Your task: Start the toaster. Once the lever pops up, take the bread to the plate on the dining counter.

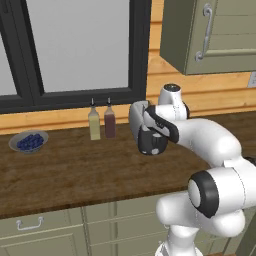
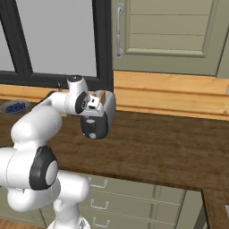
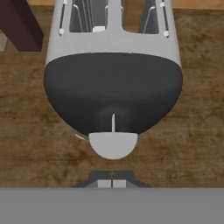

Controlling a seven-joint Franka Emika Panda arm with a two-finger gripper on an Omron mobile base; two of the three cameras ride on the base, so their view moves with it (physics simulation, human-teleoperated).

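- Worktop (image 1: 75, 170): long wooden run under the window; toaster (image 3: 113, 65) stood on it, directly below the hand.
- Toaster lever (image 3: 113, 146): rounded grey tab high on the black end panel.
- Pincer (image 3: 112, 183): pressed together, holding nothing, hovering just short of the lever.
- Risk: shut tips looked narrow against the curved tab; an off-centre press might slide off, leaving the toaster unstarted or nudging it askew.

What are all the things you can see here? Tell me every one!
toaster: one, silver-grey with black end panel, on the wooden counter under the hand
lever: one, pale grey, at the toaster's black end
bottles: two, one yellowish, one dark red, side by side below the window
bowl of blueberries: one, grey, far left of counter
counter: one, brown wood
cabinet: one, olive, on wall
end effector: one, dark tips, shut, just short of the lever
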